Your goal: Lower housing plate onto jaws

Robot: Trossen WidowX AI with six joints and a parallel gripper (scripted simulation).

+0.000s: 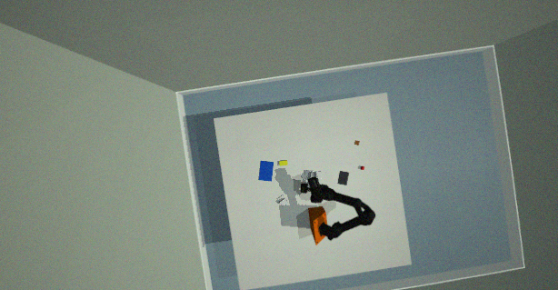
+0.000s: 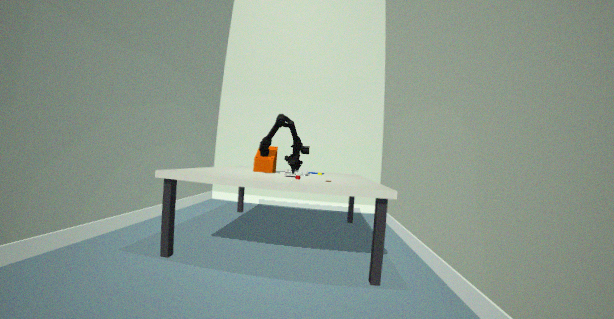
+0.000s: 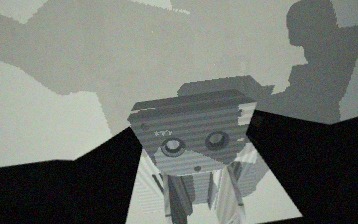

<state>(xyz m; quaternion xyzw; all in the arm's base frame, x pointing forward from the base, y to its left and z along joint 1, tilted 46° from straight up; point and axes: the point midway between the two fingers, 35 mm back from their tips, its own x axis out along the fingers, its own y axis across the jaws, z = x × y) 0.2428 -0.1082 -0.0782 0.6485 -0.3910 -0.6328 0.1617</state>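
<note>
The grey housing plate (image 3: 196,159) is between the black fingers of my gripper (image 3: 190,120) (image 1: 311,175) (image 2: 294,171), which is shut on it. In the wrist view the plate shows two round ringed holes and looks slightly tilted to the camera. The two pale jaws (image 3: 179,200) (image 3: 227,197) stretch out beyond the plate's lower edge, side by side with a gap between them. The plate hides their stubs and pins, so I cannot tell whether it touches them or sits level. In the top and exterior views the gripper is low over the table, and the parts under it are too small to read.
On the table (image 1: 373,248) (image 2: 200,174) are a blue rectangle (image 1: 265,171), a yellow block (image 1: 283,163), a dark pad (image 1: 343,178), a red piece (image 1: 362,167) (image 2: 298,177), a brown piece (image 1: 356,143) and a small grey part (image 1: 280,199). The orange arm base (image 1: 318,230) (image 2: 265,162) stands behind.
</note>
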